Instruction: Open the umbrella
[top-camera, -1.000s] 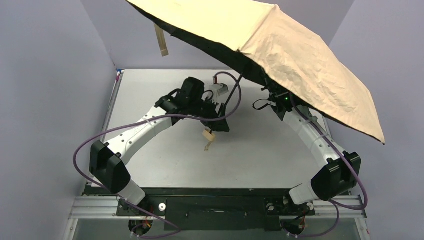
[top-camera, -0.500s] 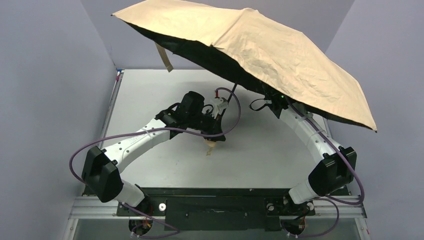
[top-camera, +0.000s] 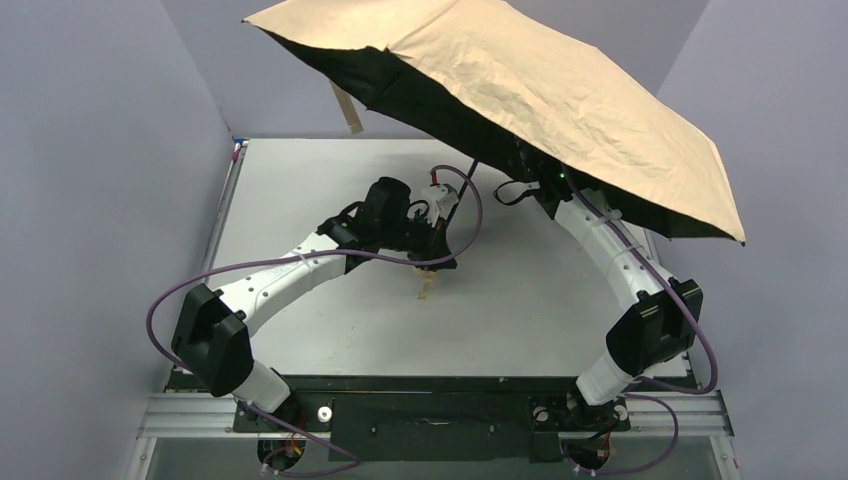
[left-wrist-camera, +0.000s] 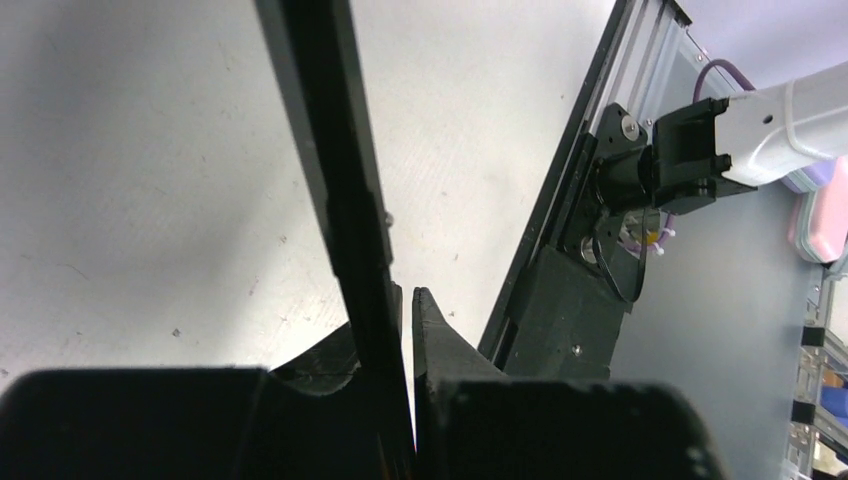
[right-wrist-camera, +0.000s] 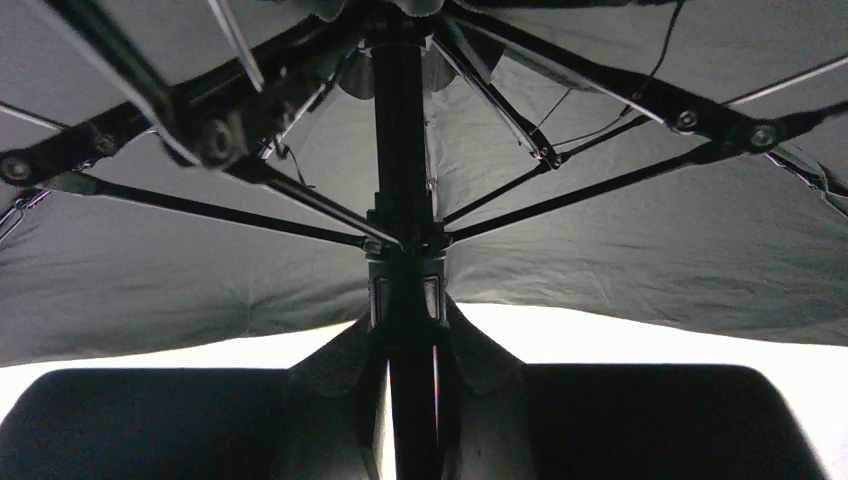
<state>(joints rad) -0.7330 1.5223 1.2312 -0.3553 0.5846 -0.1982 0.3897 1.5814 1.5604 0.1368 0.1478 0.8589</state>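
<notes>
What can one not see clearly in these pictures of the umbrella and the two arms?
Top external: the canopy of the umbrella hides the right fingers and the far right corner of the table; the picture's top edge cuts off the canopy's peak.
Left wrist: the shaft partly covers one of the left fingers; the handle is out of frame.
Right wrist: the canopy fills the upper part of the view, hiding the table; the right fingers are dark silhouettes.

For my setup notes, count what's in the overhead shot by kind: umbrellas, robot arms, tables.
Umbrella, open: 1
Robot arms, left arm and right arm: 2
Table: 1
Total: 4
</notes>
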